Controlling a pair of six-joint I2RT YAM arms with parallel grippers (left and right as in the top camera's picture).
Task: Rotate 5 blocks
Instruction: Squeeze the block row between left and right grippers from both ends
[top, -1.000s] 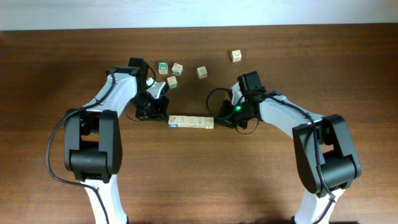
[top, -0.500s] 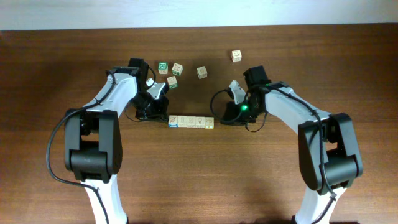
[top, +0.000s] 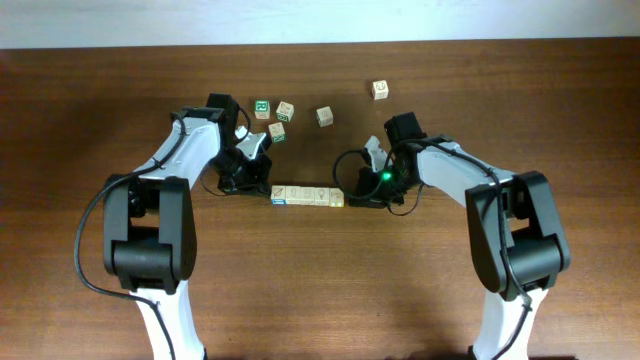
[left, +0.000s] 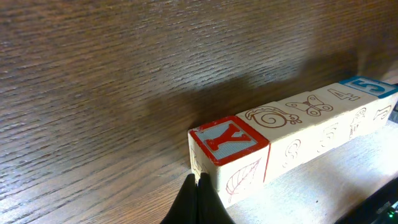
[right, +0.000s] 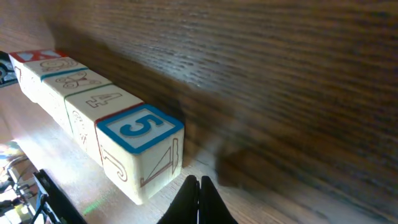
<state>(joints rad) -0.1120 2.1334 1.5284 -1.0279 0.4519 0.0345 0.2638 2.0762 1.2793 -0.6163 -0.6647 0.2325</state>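
Five smooth pale wooden alphabet cubes (top: 307, 196) form a touching row on the grainy dark wooden table (top: 300, 290), between the closed left gripper (left: 198, 198), beside its red-Y end, and the closed right gripper (right: 199, 194), beside its blue-5 end

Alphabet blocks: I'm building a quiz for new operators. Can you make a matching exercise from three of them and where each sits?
Things:
1. Y block
2. 5 block
3. green-framed block

Places:
A. apart from the row
B. row end by the left hand
C. row end by the right hand

Pairs: 1-B; 2-C; 3-A
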